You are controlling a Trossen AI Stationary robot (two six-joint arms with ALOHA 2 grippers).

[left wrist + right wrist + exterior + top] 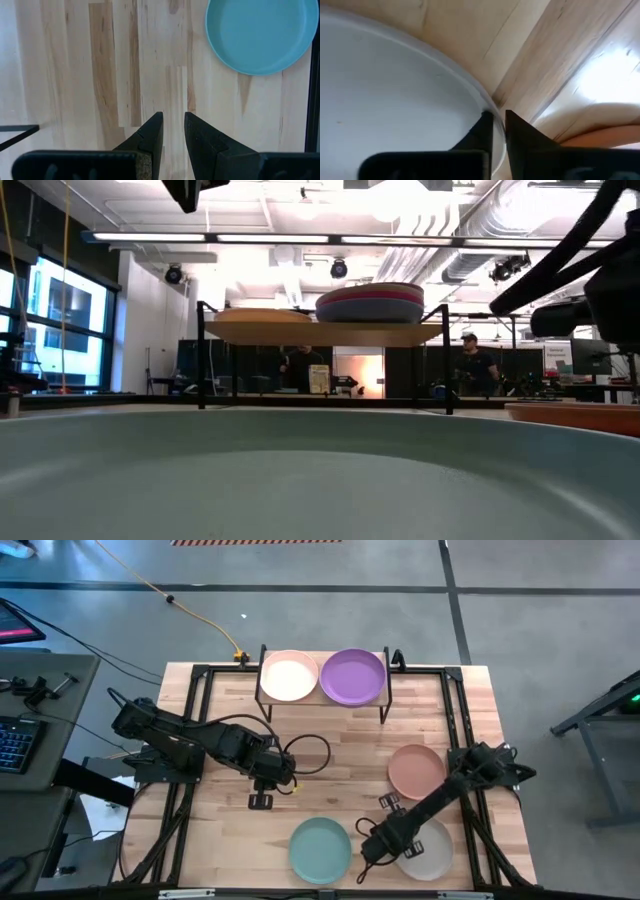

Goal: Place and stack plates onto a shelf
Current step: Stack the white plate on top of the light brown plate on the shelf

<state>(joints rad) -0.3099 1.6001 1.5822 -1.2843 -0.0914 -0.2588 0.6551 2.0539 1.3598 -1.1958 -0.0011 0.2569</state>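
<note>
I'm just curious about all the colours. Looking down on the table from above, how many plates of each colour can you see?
Cream plate: 1
Purple plate: 1
Salmon plate: 1
Teal plate: 1
Beige plate: 1
Total: 5 seen from above. The level view shows more plates stacked under the purple one on the shelf.

Even overhead light falls on the table (pixel 230 840) in the high view, leaving only soft, short shadows under the arms and shelf (pixel 322 700). In the low view bright ceiling strips glare white against a dim room, and the teal plate (pixel 300 480) filling the foreground is a soft blur. The right wrist view shows a washed-out glare patch on the wood, with the beige plate (pixel 385 90) too close for focus.
</note>
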